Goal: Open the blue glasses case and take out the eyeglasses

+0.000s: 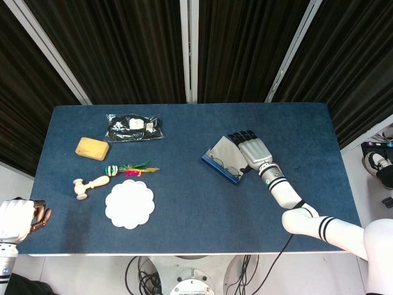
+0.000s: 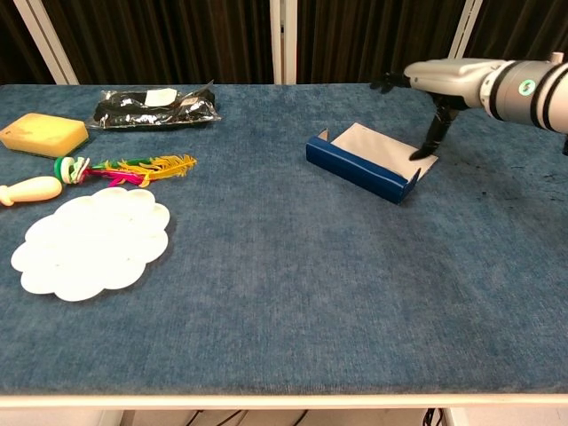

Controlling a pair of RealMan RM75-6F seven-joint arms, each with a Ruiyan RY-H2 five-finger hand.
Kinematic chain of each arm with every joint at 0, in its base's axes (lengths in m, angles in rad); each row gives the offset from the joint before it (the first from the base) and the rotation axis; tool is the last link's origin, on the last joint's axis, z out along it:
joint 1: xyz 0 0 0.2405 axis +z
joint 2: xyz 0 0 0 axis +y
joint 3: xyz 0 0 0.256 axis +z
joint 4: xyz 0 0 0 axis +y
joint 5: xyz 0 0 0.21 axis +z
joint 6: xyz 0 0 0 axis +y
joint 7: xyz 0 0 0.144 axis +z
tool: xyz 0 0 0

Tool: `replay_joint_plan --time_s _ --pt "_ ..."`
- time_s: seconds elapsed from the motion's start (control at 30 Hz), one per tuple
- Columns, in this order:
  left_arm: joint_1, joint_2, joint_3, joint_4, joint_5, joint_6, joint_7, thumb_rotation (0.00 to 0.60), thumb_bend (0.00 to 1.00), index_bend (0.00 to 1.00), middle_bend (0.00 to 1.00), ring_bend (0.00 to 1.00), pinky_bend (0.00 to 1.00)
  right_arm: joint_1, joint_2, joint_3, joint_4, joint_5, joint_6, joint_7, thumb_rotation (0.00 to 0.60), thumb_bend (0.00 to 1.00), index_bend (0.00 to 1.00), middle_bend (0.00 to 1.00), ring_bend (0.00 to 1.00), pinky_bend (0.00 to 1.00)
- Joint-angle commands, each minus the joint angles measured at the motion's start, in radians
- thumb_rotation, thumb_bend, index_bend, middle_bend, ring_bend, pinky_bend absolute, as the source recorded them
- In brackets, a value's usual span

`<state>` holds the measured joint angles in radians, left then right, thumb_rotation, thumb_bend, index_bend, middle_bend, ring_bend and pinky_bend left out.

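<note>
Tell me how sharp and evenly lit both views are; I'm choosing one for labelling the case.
Head view: sharp, even light, soft shadows; glasses visible inside the blue glasses case. Chest view: equally sharp, no glare on the table, but the case wall hides its contents, and the right hand sits near the frame edge.

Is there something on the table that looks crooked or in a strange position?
Yes. The blue glasses case lies at a slant to the edges of the blue table, open, with eyeglasses visible inside. The right hand is at its far corner. The other items look ordinary.
</note>
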<state>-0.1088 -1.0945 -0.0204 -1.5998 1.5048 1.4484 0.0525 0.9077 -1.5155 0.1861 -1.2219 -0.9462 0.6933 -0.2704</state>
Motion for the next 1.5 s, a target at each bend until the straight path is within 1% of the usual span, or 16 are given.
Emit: replay_joint_plan --time_s 0.03,0.17,0.43,0.53,0.8,1.1,1.3,1.5 --pt "0.001 -0.001 0.0 -0.001 0.0 0.001 0.001 0.6 0.39 0.84 0.98 0.84 0.66 -0.008 -0.008 -0.014 0.023 -0.009 -0.017 0.018 0.6 0.03 0.0 0.08 0.0 0.0" --pt "0.0 0.0 -0.001 -0.001 -0.003 0.0 0.001 0.6 0.39 0.84 0.98 0.84 0.66 -0.009 -0.021 -0.023 0.05 -0.029 -0.026 0.031 0.6 0.0 0.0 0.08 0.0 0.0" --pt "0.0 0.0 -0.001 0.0 -0.002 0.0 -0.002 0.6 0.39 0.84 0.98 0.84 0.66 0.003 -0.052 -0.022 0.115 -0.04 -0.046 0.044 0.6 0.0 0.0 0.08 0.0 0.0" --pt "0.0 0.0 -0.001 0.0 -0.002 0.0 -0.002 0.6 0.39 0.84 0.98 0.84 0.66 0.006 -0.064 -0.023 0.123 -0.05 -0.05 0.049 0.6 0.0 0.0 0.08 0.0 0.0" --pt "0.0 0.0 0.0 0.001 0.0 0.0 -0.005 0.6 0.39 0.84 0.98 0.84 0.66 0.008 -0.076 -0.026 0.094 -0.104 -0.033 0.064 0.6 0.0 0.0 0.08 0.0 0.0" --pt "0.0 0.0 0.0 0.002 0.001 0.0 -0.006 0.6 0.39 0.84 0.98 0.84 0.66 0.03 -0.103 -0.024 0.011 -0.185 0.007 0.055 0.6 0.0 0.0 0.07 0.0 0.0" --pt "0.0 0.001 0.0 0.004 0.002 0.0 -0.008 0.6 0.39 0.84 0.98 0.84 0.66 0.068 -0.145 0.005 -0.014 -0.176 0.007 0.026 0.6 0.0 0.0 0.07 0.0 0.0" --pt "0.0 0.001 0.001 0.005 0.003 0.0 -0.012 0.6 0.39 0.84 0.98 0.84 0.66 0.12 -0.188 0.044 0.017 -0.114 -0.011 -0.025 0.6 0.0 0.0 0.07 0.0 0.0"
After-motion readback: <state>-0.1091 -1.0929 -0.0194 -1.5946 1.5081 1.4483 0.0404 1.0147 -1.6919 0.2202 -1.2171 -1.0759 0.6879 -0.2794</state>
